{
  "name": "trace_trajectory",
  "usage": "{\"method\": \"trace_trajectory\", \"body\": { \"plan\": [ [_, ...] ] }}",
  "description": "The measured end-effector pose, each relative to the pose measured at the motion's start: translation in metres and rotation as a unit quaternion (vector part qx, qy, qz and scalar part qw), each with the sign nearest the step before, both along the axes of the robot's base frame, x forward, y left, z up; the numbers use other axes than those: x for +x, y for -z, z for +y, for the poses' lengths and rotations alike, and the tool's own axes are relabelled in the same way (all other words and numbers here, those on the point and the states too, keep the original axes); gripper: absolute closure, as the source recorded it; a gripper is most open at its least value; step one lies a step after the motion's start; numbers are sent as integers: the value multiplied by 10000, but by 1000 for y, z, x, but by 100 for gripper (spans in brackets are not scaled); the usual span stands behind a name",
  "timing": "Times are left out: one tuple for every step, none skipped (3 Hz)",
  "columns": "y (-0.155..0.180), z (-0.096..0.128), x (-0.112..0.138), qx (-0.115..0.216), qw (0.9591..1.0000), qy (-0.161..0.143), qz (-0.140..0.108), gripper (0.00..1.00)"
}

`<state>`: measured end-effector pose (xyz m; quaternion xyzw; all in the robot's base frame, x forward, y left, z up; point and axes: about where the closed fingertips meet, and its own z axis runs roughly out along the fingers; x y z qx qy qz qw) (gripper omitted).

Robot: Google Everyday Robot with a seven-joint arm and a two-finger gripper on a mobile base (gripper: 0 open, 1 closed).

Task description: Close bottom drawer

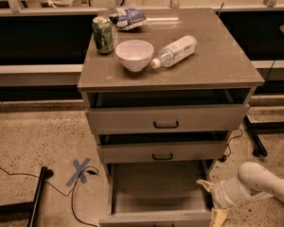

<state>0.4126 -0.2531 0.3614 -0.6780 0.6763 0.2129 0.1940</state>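
Observation:
The bottom drawer [156, 186] of the grey cabinet is pulled far out. It is a wide shallow empty tray, and its low front panel [154, 218] is at the frame's bottom edge with the top of the handle just in view. The middle drawer [162, 151] and top drawer [165, 118] above it stand slightly out. My gripper [212, 201], cream-coloured on a white arm [260, 181], is at the drawer's right front corner. Its fingers are spread, one [204, 185] over the right side wall and one [219, 217] by the front panel, holding nothing.
On the cabinet top are a green can [102, 34], a white bowl [134, 54], a water bottle lying down [175, 51] and a snack bag [128, 18]. A blue tape X [80, 170], cables and a black stand leg [36, 197] lie on the floor to the left.

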Motion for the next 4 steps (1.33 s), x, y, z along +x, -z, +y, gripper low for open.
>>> {"method": "trace_trajectory", "body": {
  "plan": [
    [0, 0, 0, 1, 10000, 2, 4, 0],
    [26, 6, 11, 249, 9989, 42, -390, 0],
    [79, 24, 27, 196, 9951, 22, -971, 0],
    [79, 24, 27, 196, 9951, 22, -970, 0]
  ]
}}
